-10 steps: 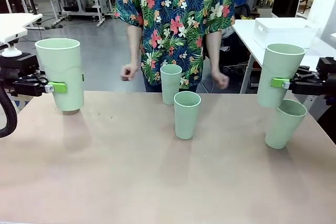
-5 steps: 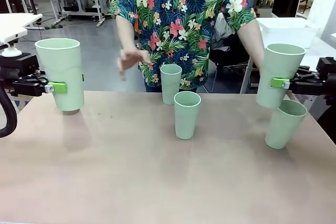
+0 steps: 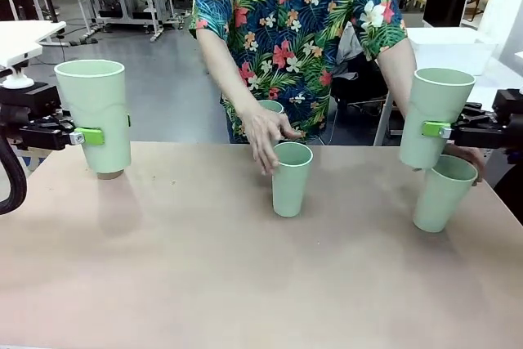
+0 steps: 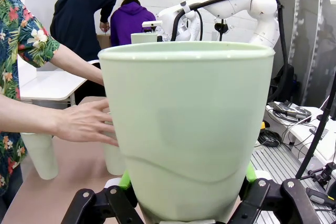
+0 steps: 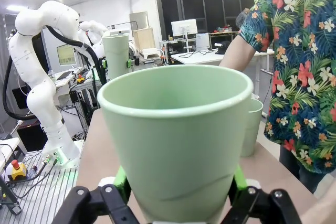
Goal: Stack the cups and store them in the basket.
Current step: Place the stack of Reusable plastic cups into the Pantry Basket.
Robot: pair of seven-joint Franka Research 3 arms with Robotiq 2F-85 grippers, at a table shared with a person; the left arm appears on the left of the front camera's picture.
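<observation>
**Item 1.** Left gripper (image 3: 109, 128): jaws clamped on the sides of a mint cup (image 3: 91, 96), green pads pressed to its lower half.
- The cup is upright, long axis vertical, wide mouth on top.
- It is at the left end of the table (image 3: 163, 267), near the far edge.
- A thin brown band (image 3: 110, 174) shows under its foot; what the band belongs to cannot be told.
- Whether the foot rests on the table cannot be told.

**Item 2.** Right gripper (image 3: 437, 126): jaws clamped on a second mint cup (image 3: 437, 100) about halfway up.
- The cup is upright, axis vertical, mouth up.
- It is held clear of the table at the right end.

**Item 3.** Third mint cup (image 3: 441, 194): just below the second.
- Its base is on the table and its axis is vertical, the mouth up.
- The person's hand (image 3: 467, 155) shows behind its rim.

**Item 4.** Fourth mint cup (image 3: 291, 179): standing on the middle of the table.
- It is upright, axis vertical, mouth up.
- The fingertips of the person's other hand (image 3: 263, 135) are at its far-left rim.

**Item 5.** Fifth mint cup (image 3: 270, 107): just behind the fourth.
- It is largely hidden by that hand; its rim shows level, mouth up.

**Item 6.** Basket (image 3: 425, 42): white, open side up.
- It sits on a white side table (image 3: 384, 46) beyond the right far corner, well apart from every cup on the table.
</observation>
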